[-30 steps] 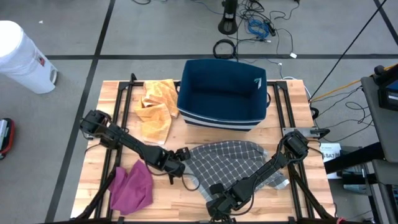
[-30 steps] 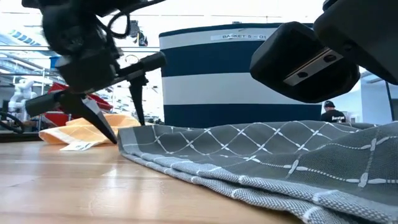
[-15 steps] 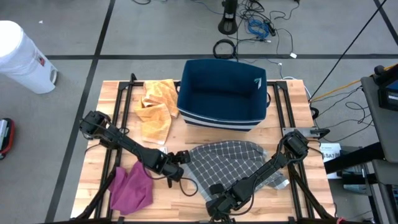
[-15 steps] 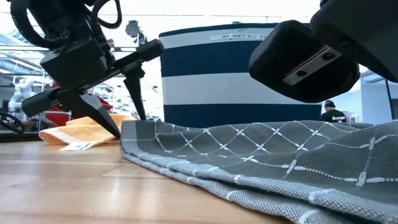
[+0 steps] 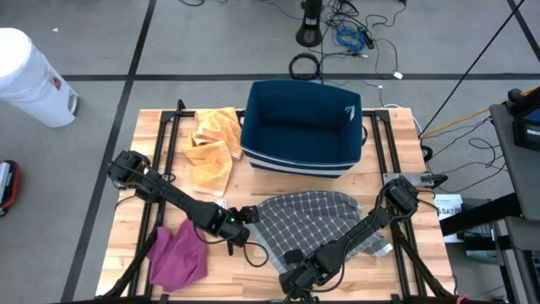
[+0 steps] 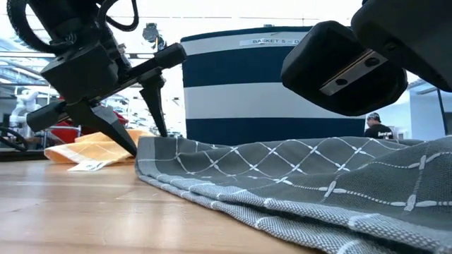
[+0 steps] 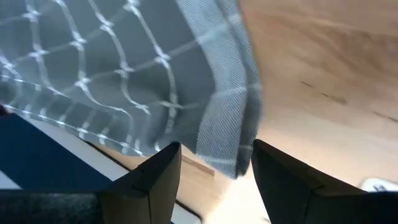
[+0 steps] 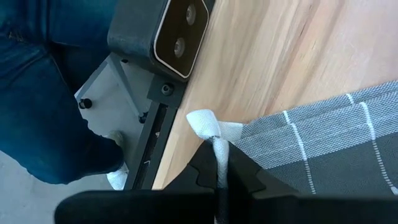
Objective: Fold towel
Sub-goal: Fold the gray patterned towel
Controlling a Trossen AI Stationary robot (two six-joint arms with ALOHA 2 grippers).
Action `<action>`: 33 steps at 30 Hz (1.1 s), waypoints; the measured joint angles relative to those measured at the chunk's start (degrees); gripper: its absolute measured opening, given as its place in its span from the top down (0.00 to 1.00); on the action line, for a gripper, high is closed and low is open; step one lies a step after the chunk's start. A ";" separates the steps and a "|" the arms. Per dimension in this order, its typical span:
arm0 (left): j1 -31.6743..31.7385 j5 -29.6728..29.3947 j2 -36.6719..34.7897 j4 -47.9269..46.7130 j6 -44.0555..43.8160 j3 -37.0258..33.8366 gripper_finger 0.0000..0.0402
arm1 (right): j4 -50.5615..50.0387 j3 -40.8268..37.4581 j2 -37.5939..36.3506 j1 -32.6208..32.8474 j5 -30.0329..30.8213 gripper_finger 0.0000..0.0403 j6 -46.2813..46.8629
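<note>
**Both grippers at the grey towel's near corners**

I have the grey checked cloth towel (image 5: 316, 218) lying spread on the wooden slat table (image 5: 396, 152), in front of the navy fabric basket with white stripes (image 5: 302, 127) and toward my right half of the bench.

My left gripper (image 5: 247, 214) sits at the towel's left corner. In the left wrist view its two dark fingers (image 7: 152, 177) stand apart with the towel's hemmed edge between them, so the jaws are spread around the corner and not pinched on it. The low view shows the same: finger tips down at the table on either side of the cloth edge.

My right gripper (image 5: 297, 272) is at the table's front edge. Its jaws are closed on a twisted corner of the towel, as far as the right wrist view lets me judge.

A crumpled orange cloth (image 5: 209, 148) lies left of the basket, and a magenta cloth (image 5: 179, 253) sits at the front left, well apart from the towel.
</note>
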 joint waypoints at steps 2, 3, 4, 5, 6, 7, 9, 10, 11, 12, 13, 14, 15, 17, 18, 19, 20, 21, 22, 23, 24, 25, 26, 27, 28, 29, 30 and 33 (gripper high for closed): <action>0.00 1.13 0.00 2.83 0.19 0.00 0.50 | -0.02 0.00 0.00 0.00 0.00 1.00 0.00; -0.01 1.57 0.00 3.98 0.23 0.00 0.50 | -0.02 0.00 0.00 0.00 0.00 1.00 0.00; -0.02 1.94 0.00 4.74 0.42 0.01 0.51 | -0.02 0.00 0.00 0.00 0.00 1.00 -0.01; 0.01 2.51 0.00 4.91 0.75 0.02 0.51 | -0.02 0.00 0.00 0.00 0.00 1.00 0.00; 0.22 3.06 0.00 4.81 0.99 0.02 0.53 | -0.02 0.00 0.00 0.00 0.00 1.00 0.06; 0.42 3.59 0.00 4.73 1.30 0.02 0.55 | -0.02 0.00 0.00 0.00 0.00 1.00 0.20; 0.95 4.30 0.00 4.39 1.26 0.02 0.60 | -0.02 0.00 0.00 0.00 0.00 1.00 0.24; 1.17 4.30 0.00 4.25 1.09 0.02 0.63 | -0.04 0.00 0.00 0.00 0.00 1.00 0.25; 1.38 4.32 0.00 3.96 0.77 0.02 0.67 | -0.04 0.00 0.00 0.00 0.00 1.00 0.27; 1.50 4.34 0.00 3.51 0.63 0.01 0.71 | -0.03 0.00 0.00 0.00 0.00 1.00 0.30; 1.51 4.61 0.00 3.19 0.60 0.01 0.75 | -0.04 0.00 0.00 0.00 0.00 1.00 0.31; 1.46 5.39 0.00 2.93 0.58 0.02 0.79 | -0.04 0.00 0.00 0.00 0.00 1.00 0.28; 1.37 6.49 0.00 2.54 0.56 0.02 0.83 | -0.04 0.00 0.00 0.00 0.00 1.00 0.28; 1.26 8.23 0.00 1.64 0.28 0.02 0.91 | -0.04 0.00 0.00 0.00 0.00 1.00 0.26; 1.18 8.50 0.00 1.31 -0.19 0.00 0.95 | -0.04 0.00 0.00 0.00 0.00 1.00 0.26; 1.18 8.65 0.00 0.83 -0.92 0.00 0.97 | -0.06 0.00 0.00 0.00 0.00 1.00 0.24; 1.22 8.65 0.00 0.20 -1.69 0.00 0.98 | -0.06 0.00 0.00 0.00 0.00 1.00 0.24; 1.23 8.61 0.00 -0.50 -2.57 0.02 0.98 | -0.07 0.00 0.00 0.00 0.07 1.00 0.24; 1.25 8.45 0.00 -1.18 -3.38 0.02 0.98 | -0.05 0.00 0.00 0.00 0.30 1.00 0.22; 1.29 8.10 0.00 -1.63 -4.26 0.01 0.98 | -0.04 0.00 0.00 0.00 0.66 1.00 0.18; 1.29 7.80 0.00 -1.77 -5.13 0.02 0.98 | 0.03 0.00 0.00 0.03 0.99 1.00 0.07; 1.29 7.48 0.00 -1.84 -5.79 0.02 0.99 | 0.25 0.00 0.00 0.17 1.01 1.00 -0.03; 1.29 7.21 0.00 -1.93 -6.42 0.01 0.99 | 0.50 0.00 -0.12 0.25 1.10 1.00 -0.12; 1.29 6.96 0.00 -1.99 -7.00 0.02 0.99 | 0.65 0.00 -0.32 0.32 1.26 1.00 -0.28; 1.29 6.41 0.00 -1.99 -7.43 0.02 0.99 | 0.74 0.00 -0.73 0.33 1.35 1.00 -0.36; 1.27 5.61 0.00 -1.97 -7.58 0.02 0.99 | 0.76 0.00 -1.21 0.36 1.42 1.00 -0.50; 1.25 4.63 -0.24 -2.08 -8.00 0.02 0.99 | 0.79 0.00 -1.91 0.37 1.42 1.00 -0.52; 1.27 2.95 -2.11 -2.05 -10.32 0.05 0.99 | 0.70 0.00 -4.65 0.72 2.05 1.00 -0.98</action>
